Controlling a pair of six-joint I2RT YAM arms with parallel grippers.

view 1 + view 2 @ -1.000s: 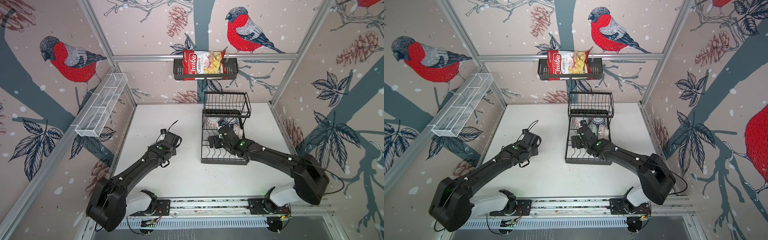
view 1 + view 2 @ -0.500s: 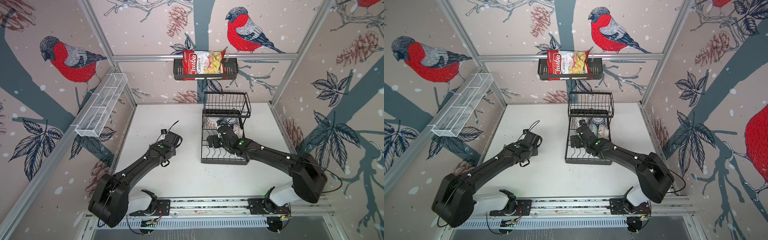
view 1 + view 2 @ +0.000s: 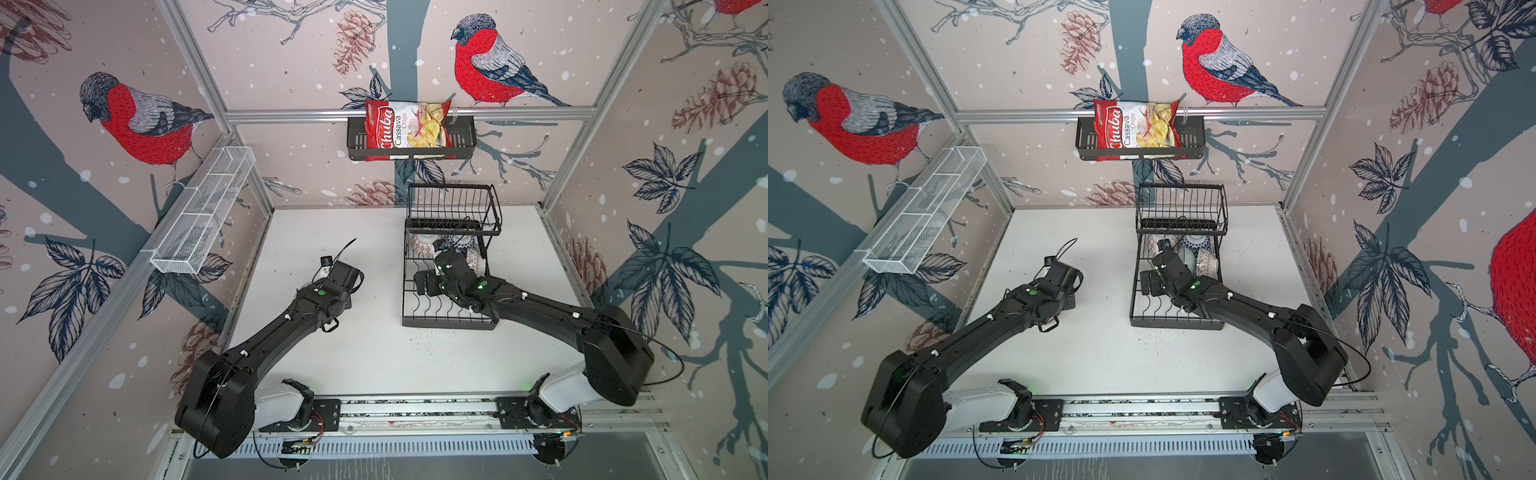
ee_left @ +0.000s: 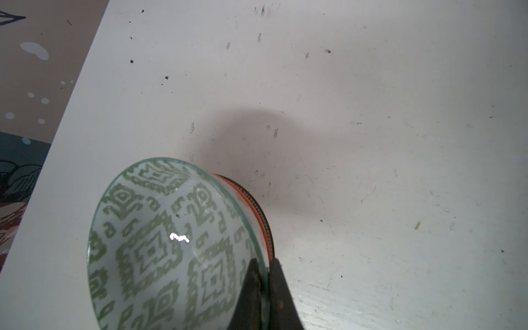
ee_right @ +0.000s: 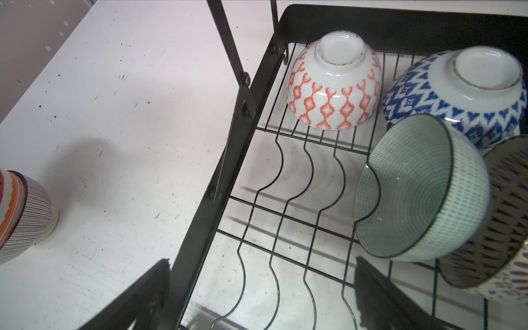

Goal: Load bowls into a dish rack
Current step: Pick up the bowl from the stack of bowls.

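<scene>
Now the left end effector (image 4: 267,288) pinches the rim of the green bowl (image 4: 171,243), nested in a lower bowl (image 4: 248,200), maybe orange, on the tabletop (image 4: 371,143); lift straight up, slowly, so the lower bowl stays put; the right end effector (image 5: 261,261) hangs spread wide above the dish rack (image 5: 200,223).

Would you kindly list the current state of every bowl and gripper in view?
left gripper: jaws shut on green bowl rim.
right gripper: jaws open, empty, above dish rack.
orange bowl: upside down in rack.
blue bowl: upside down in rack.
teal bowl: tipped on its side in rack.
</scene>
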